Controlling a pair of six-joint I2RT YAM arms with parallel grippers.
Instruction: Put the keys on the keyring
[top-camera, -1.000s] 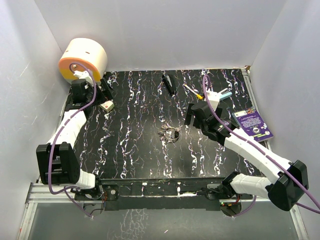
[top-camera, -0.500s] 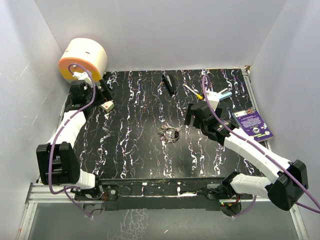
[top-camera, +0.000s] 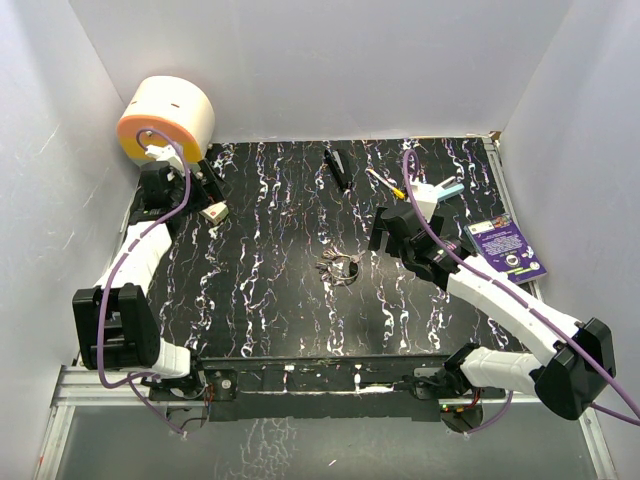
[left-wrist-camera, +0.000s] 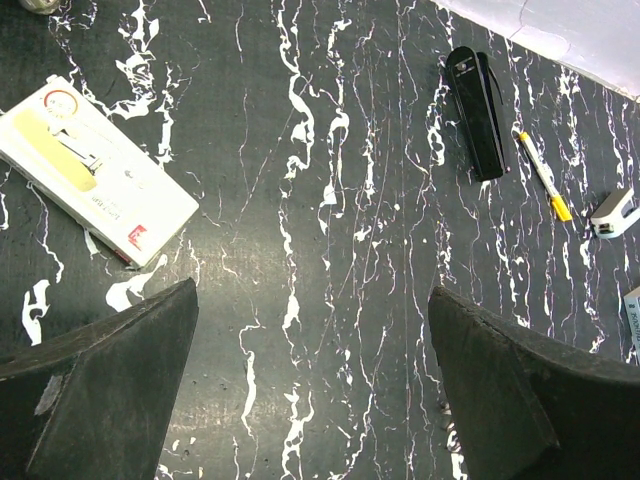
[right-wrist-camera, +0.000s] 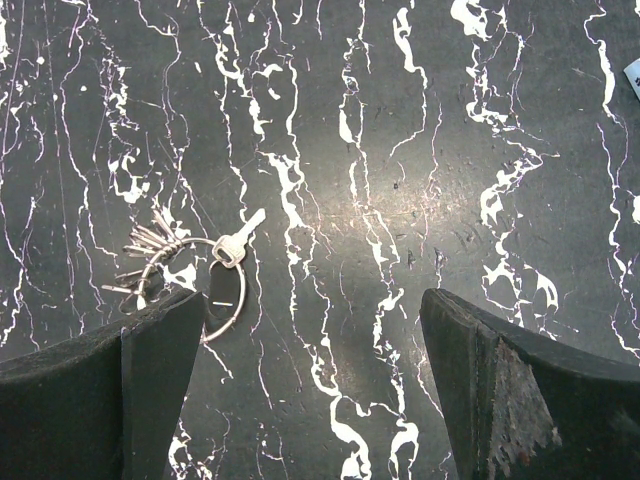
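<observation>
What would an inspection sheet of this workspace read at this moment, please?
Surface: black white-veined table, no spill seen.
Job's things: keys fanned at the keyring, mid-table; whether they are threaded cannot be told.
Clutter: black stick, yellow-tipped pen, white box, purple booklet.
Tools: left tool open over bare surface; right tool open near the keyring, holding nothing.
Cables: purple cables run along both arms, apart from the keys.
Surroundings: white walls; orange-and-cream roll at the back left corner.
</observation>
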